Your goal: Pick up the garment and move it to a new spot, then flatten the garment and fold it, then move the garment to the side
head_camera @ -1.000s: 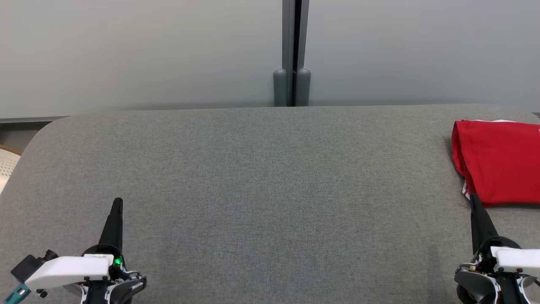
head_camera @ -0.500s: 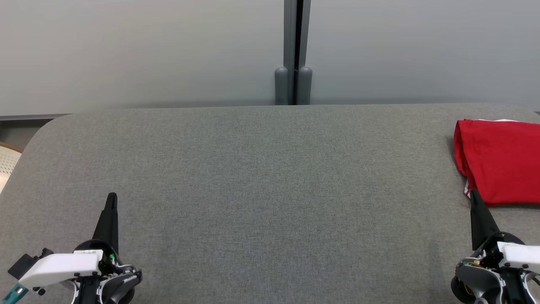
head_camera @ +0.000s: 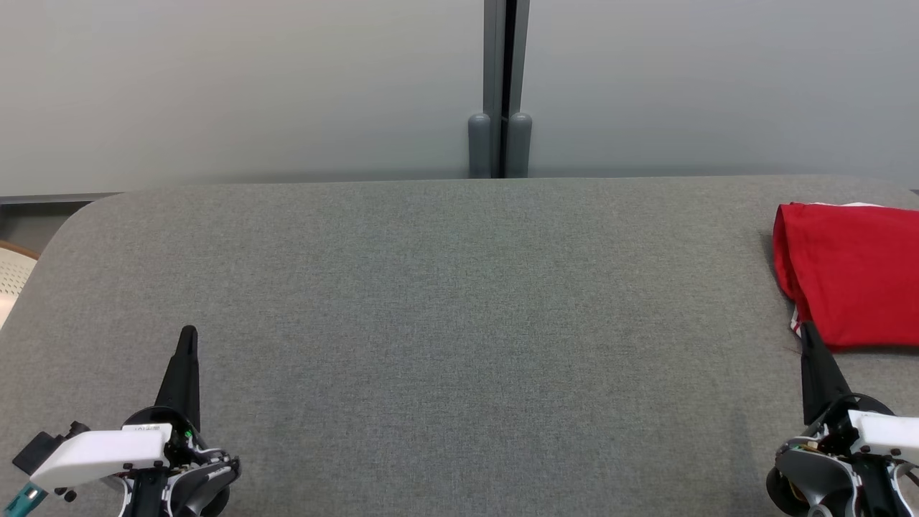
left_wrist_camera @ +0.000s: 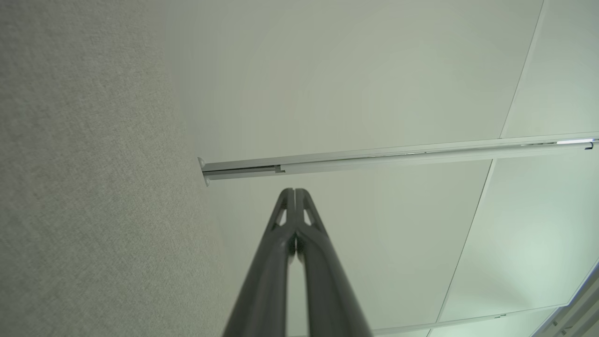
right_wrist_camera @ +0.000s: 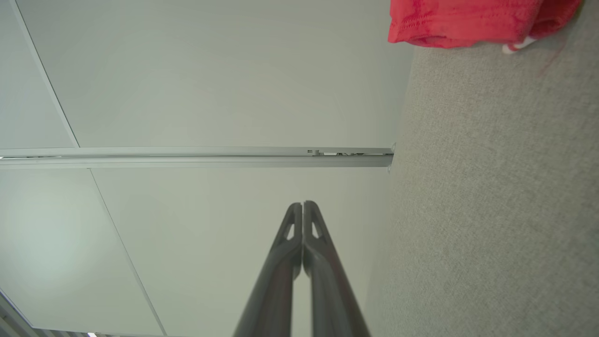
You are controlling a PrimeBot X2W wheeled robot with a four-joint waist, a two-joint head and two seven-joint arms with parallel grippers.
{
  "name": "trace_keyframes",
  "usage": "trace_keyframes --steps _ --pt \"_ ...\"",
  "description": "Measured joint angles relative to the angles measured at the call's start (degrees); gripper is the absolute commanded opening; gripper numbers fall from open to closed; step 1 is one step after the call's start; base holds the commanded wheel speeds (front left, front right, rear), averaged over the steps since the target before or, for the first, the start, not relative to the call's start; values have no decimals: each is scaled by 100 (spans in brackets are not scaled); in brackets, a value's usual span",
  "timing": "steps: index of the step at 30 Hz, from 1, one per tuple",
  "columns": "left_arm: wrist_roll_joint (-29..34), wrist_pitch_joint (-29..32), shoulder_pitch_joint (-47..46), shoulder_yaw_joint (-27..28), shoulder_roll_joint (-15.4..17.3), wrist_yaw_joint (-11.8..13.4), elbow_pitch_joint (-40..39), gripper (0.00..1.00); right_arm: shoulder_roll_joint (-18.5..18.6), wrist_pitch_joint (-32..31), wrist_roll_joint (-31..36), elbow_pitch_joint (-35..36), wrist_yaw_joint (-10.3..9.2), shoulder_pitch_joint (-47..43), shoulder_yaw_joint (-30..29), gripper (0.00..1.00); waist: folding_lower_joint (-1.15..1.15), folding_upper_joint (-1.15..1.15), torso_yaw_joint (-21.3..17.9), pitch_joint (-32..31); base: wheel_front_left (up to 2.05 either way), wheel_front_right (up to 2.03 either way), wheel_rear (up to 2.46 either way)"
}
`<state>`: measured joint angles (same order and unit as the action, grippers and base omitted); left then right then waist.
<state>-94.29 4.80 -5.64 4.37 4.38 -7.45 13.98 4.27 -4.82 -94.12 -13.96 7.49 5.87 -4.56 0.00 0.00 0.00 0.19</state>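
Garment [head_camera: 854, 273] folded at counter [head_camera: 459, 323] side; left end effector [head_camera: 188, 334], right end effector [head_camera: 808, 329] closed, empty; seemingly done, only retract

- garment [head_camera: 851, 276]: solid red, bit of white trim
- table [head_camera: 459, 323]: grey, fine speckled weave
- wall [head_camera: 251, 93]: plain pale grey
- left gripper [head_camera: 188, 334], right gripper [head_camera: 809, 330]: black fingers, white housings

Table [head_camera: 459, 301] mid & left open; folded garment [head_camera: 851, 276] blocks far right.
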Motion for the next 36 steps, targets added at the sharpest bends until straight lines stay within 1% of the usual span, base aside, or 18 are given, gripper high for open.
trace_keyframes --steps 36 --pt "67 65 -9 78 -55 0 3 0 -51 -67 51 -4 0 2 -65 0 0 0 0 -1 0 0 0"
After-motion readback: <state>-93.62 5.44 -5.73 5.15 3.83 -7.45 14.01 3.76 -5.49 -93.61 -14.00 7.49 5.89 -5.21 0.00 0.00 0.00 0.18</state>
